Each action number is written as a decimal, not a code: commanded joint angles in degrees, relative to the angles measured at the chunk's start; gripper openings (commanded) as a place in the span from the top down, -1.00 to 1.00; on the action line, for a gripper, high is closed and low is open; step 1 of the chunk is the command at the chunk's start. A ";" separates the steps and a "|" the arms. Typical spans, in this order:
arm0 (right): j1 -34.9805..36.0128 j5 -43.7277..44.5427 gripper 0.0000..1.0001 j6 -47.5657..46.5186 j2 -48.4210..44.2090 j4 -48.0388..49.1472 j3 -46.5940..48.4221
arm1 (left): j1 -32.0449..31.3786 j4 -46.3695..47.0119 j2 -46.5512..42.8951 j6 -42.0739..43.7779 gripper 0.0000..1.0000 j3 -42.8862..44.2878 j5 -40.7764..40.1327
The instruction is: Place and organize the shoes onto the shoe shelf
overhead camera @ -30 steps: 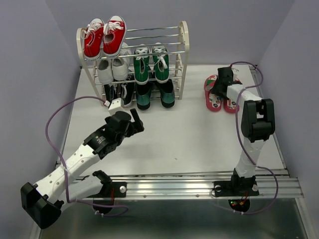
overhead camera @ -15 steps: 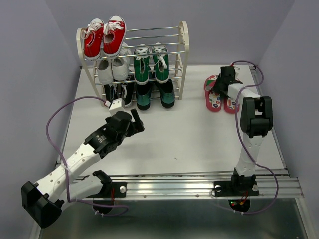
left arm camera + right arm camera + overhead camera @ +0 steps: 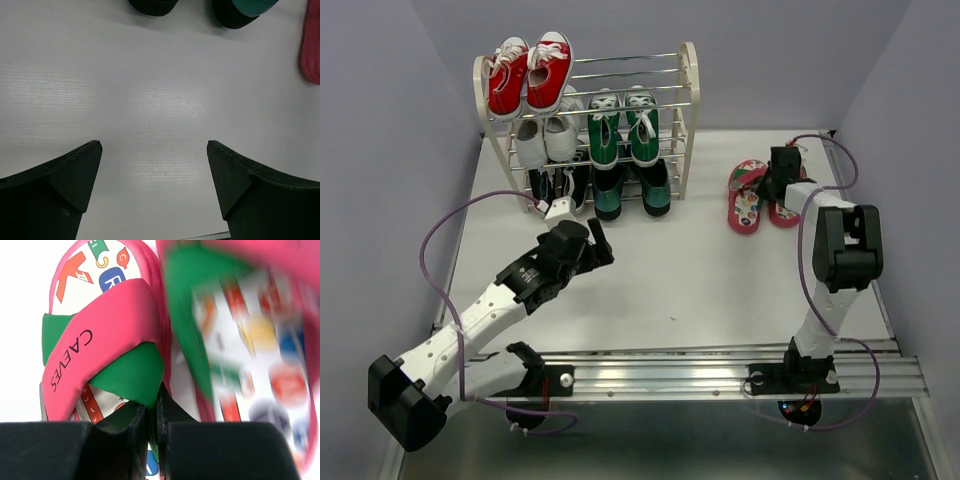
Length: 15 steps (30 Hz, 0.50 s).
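So, shoe shelf (image 3: 688, 120): upper left of the top view, three tiers, standing on the table (image 3: 700, 270).
Already shelved: red sneakers (image 3: 528, 75) top left, white sneakers (image 3: 542, 140) and green sneakers (image 3: 623, 128) on the middle tier, black sneakers (image 3: 560, 185) and teal loafers (image 3: 632, 190) at the bottom.
Free spot: bare rods (image 3: 635, 62) on the right half of the top tier, probably the home for the last pair.
Left gripper (image 3: 154, 145): jaws spread wide, nothing between them, hovering over bare table just in front of the shelf, centre-left.
Flip-flops (image 3: 745, 197): upper right, on the table, well apart from the shelf, left-hand one skewed.
Right gripper (image 3: 152, 410): pinched shut on the strap (image 3: 100, 340) of one flip-flop, at the crossing of the green and pink bands; second flip-flop blurred right beside it.
Step in hand: looks like lifting that flip-flop for the trip leftward.
Doing it well: lift straight up first to clear the neighbour, keep the pinch firm (thin strap, prone to swinging), carry high enough to pass the cream side frame, then lower flat onto the rods.
Risk: floppy sole tipping through the rod gaps if set down crooked.
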 commanded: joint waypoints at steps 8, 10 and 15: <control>7.31 -3.55 0.93 12.39 -26.82 -1.23 -24.27 | -1.16 6.56 2.71 2.55 -0.98 1.68 4.37; 10.13 -3.63 0.91 15.01 -29.92 -1.67 -27.44 | -1.86 7.27 2.98 2.81 -0.98 1.41 4.89; 20.58 -6.17 0.91 26.79 -39.14 3.67 -40.36 | -2.39 8.94 3.77 4.13 -0.98 0.71 4.90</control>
